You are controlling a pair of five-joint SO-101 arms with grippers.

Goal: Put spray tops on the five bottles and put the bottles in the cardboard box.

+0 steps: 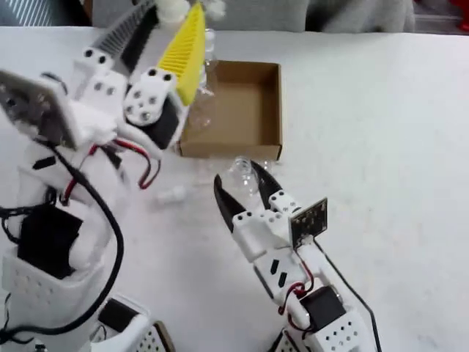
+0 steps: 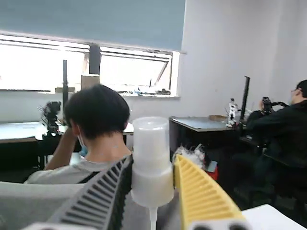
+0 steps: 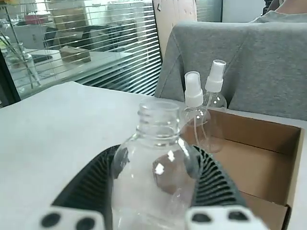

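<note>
1. Bottle (image 3: 156, 139), clear, neck uncapped: upright just in front of the cardboard box (image 3: 268, 153), clamped between the black jaws of the right claw (image 1: 238, 178). Whether it rests on the desk (image 1: 381, 147) cannot be told.
2. Spray top (image 2: 151, 143), white, stem down: pinched in the left claw (image 2: 153, 162), high above the desk.
3. Step, as judged: capping. The next move calls for lowering the stem squarely into the open neck.
4. Capped bottles (image 3: 194, 110), two: standing in the box's far corner.
5. Small white piece (image 1: 172, 195): on the desk near the held bottle, nature unclear.
</note>
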